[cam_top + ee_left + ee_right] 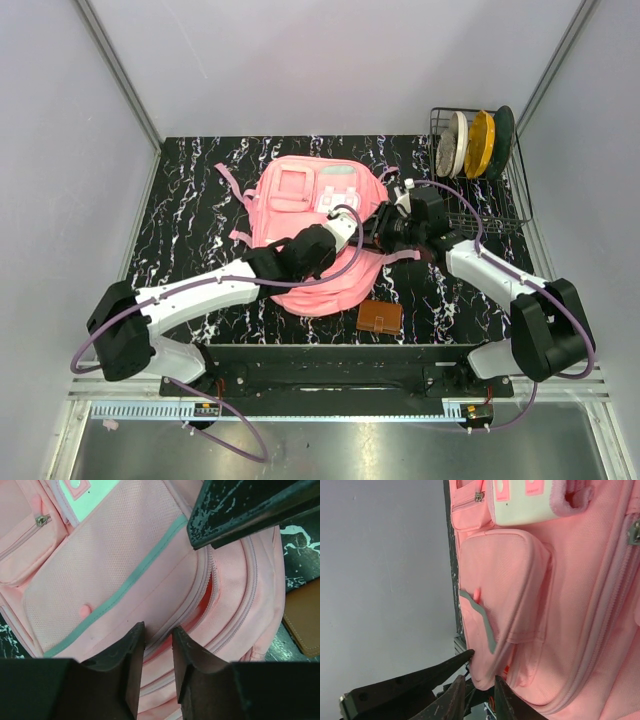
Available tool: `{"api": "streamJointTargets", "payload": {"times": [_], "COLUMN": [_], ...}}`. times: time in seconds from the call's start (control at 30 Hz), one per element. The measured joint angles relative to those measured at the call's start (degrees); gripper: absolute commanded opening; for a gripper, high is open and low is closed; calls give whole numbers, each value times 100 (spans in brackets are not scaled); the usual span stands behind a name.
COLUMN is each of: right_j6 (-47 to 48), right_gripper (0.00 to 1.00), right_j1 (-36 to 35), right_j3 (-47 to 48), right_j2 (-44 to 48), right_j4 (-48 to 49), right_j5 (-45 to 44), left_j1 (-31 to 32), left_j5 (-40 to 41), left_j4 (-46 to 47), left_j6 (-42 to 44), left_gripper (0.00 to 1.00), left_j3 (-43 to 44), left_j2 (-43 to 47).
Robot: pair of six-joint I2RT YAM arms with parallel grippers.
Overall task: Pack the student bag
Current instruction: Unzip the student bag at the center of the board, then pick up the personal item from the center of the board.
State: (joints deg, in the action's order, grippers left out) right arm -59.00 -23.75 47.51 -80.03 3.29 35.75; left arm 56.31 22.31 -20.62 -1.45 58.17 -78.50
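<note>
Pinching a fold of the student bag [115, 575] beside its zip in the left gripper [158, 627], nearly closed; the right gripper [479, 678] at its edge, its hold unclear; lying flat mid table [190, 210], near a brown wallet [380, 317]

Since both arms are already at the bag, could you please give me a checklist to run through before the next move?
1. Left gripper hold: jaws nearly closed on the student bag fabric beside the zipper: ok.
2. Zipper opening: only a short gap shows, too small for packing: not ok.
3. Right gripper hold: jaws at the bag's edge, but the clamp itself is unclear: cannot tell.
4. Brown wallet: on the table just beside the bag, unobstructed: ok.
5. Right arm's clearance from the dish rack: they overlap in the top view: cannot tell.
</note>
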Motion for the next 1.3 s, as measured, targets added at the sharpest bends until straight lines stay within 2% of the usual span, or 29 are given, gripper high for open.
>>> {"api": "streamJointTargets", "payload": {"times": [0.07, 0.1, 0.2, 0.33, 0.6, 0.73, 0.87, 0.93, 1.03, 1.17, 1.3], "right_j6": [-2, -2, 101, 682, 2544, 3023, 2789, 2437, 1908, 1106, 590], "right_gripper": [40, 47, 57, 64, 76, 78, 78, 73, 71, 68, 63], "right_j1": [0, -2, -2, 0, 13, 11, 2, 0, -7, -24, -26], "right_j3": [13, 22, 61, 68, -286, -610, -654, -662, -955, -1902, -2406], "right_j2": [0, 0, 26, 411, 2022, 2223, 2144, 1998, 2024, 2868, 3512], "right_j4": [17, 42, -2, -680, -1707, -2175, -2962, -3429, -3622, -3932, -4061], "right_j5": [39, 57, 26, -461, -1443, -1652, -2238, -2498, -2553, -2527, -2354], "left_j1": [50, 57, 76, 83, 39, -127, -393, -501, -584, -595, -599], "left_j5": [79, 94, 203, 411, 697, 645, 529, 476, 369, 179, 13], "left_j4": [22, 28, 61, 57, -59, -133, -245, -282, -328, -374, -376], "left_j6": [63, 63, 133, 144, 146, 146, 146, 144, 146, 151, 146], "left_gripper": [16, 9, 1, 0, 0, 0, 0, 0, 0, 0, 0], "left_j3": [0, 0, 11, 85, 243, 299, 302, 304, 337, 358, 358], "left_j2": [-68, -92, -166, -201, -195, -149, -35, 7, 44, 46, 46]}}
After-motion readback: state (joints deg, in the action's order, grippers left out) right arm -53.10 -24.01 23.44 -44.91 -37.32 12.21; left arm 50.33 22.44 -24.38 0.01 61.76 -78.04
